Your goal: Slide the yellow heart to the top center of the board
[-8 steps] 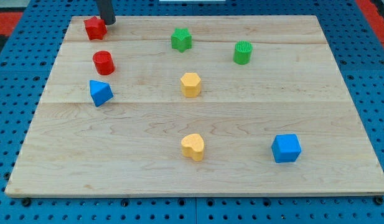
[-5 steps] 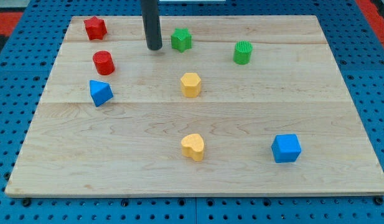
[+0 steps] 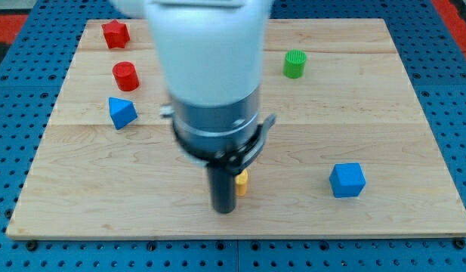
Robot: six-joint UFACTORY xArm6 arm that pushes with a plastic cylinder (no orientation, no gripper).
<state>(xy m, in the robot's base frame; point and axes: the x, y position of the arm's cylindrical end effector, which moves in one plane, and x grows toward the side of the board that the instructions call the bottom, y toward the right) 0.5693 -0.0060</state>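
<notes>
Approach step: my tip (image 3: 223,210) just below-left of yellow heart (image 3: 242,182), mostly hidden by arm; no hand on rig; next, push heart toward view's top centre

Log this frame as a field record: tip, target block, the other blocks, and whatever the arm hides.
tip: my tip is on the board near the view's bottom, just left of the yellow heart
target: yellow heart, only a sliver showing beside the rod
view's left: red star, red cylinder, blue block
view's right: green cylinder, blue cube
hidden: the arm covers the board's centre; nothing there can be read
contact: cannot tell
</notes>
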